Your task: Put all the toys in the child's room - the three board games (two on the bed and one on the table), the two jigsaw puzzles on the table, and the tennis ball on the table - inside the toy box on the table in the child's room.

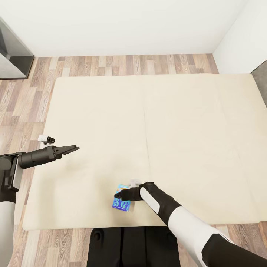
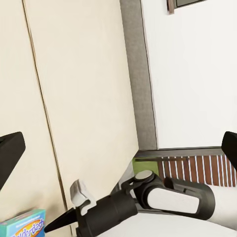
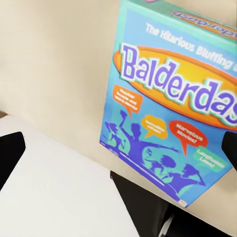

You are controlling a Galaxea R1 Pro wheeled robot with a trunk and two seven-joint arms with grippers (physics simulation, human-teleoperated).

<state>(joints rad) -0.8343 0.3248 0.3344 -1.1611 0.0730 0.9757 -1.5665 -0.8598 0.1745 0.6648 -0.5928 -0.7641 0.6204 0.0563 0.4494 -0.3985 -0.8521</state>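
I see the bed (image 1: 155,122) taking most of the head view. My right arm bends across its near edge, right gripper (image 1: 122,194) spread wide over the blue board game (image 1: 121,203). Left gripper (image 1: 72,149) hovers level over the bed's left edge, fingers apart.

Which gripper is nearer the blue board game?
Right. The right gripper is at the board game on the bed; the left gripper hovers well apart, over the bed's other side.

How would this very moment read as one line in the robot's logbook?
place: bed | right gripper: at blue board game, grasp unclear | left gripper: hovering, holds nothing
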